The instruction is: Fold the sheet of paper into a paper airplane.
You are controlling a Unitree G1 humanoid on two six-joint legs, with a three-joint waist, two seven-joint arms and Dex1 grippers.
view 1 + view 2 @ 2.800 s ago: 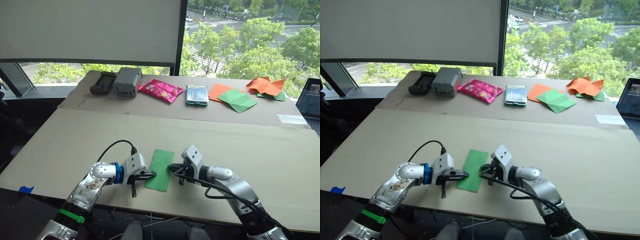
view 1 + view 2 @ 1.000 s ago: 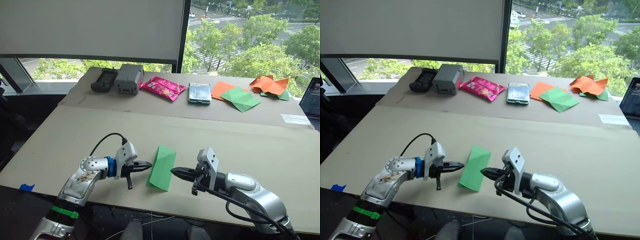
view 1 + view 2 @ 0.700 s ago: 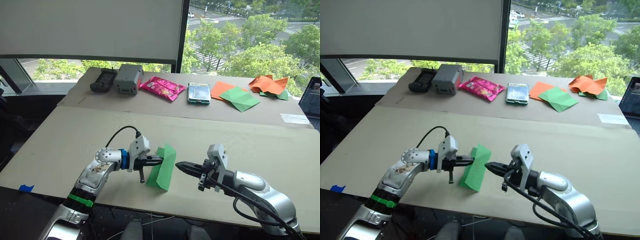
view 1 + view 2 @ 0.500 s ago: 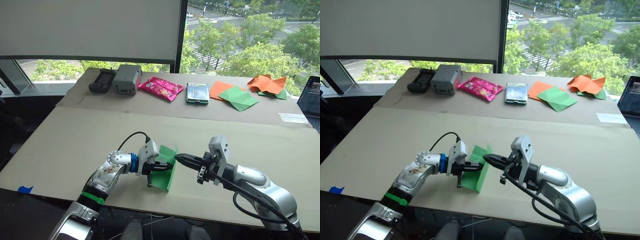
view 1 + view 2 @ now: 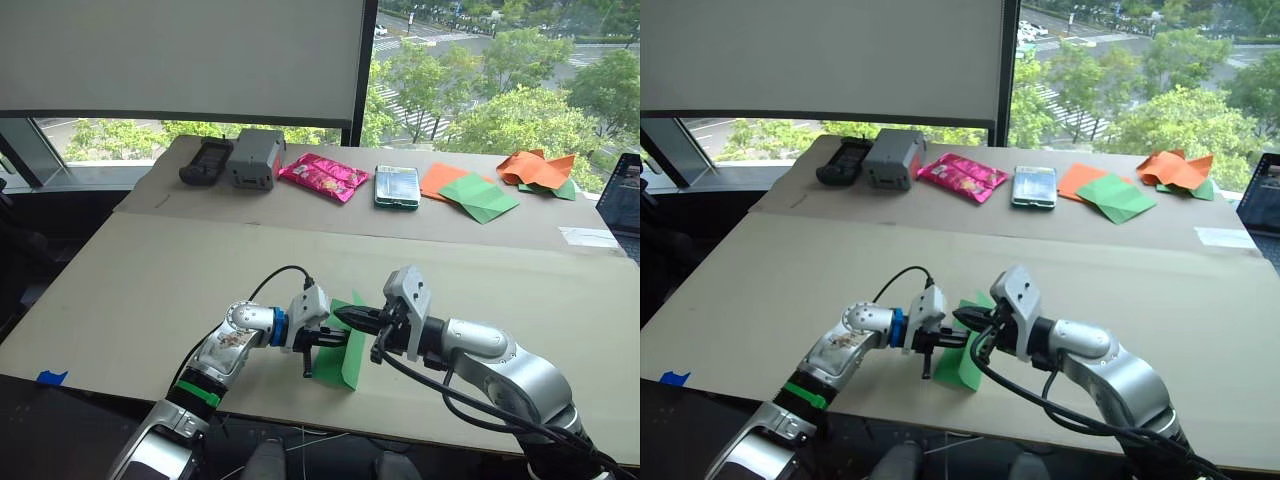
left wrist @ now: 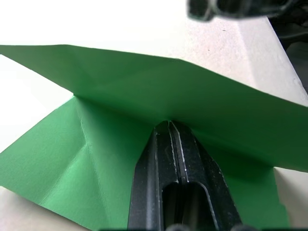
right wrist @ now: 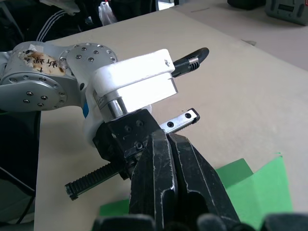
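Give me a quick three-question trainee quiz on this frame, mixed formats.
1. True or false: the sheet of paper lies flat on the table.
2. What are the left gripper fingers doing? A) spread wide B) shut, tips against the paper's fold C) holding the plastic case
3. What lies on the back table between the pink snack packet and the orange paper?

Key: 1. False, part of it stands raised. 2. B. 3. The clear-lidded plastic case.

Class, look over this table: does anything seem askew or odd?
The sheet of paper stands raised off the table, bent along a crease, between the left gripper and right gripper. Nothing is spilled or torn.
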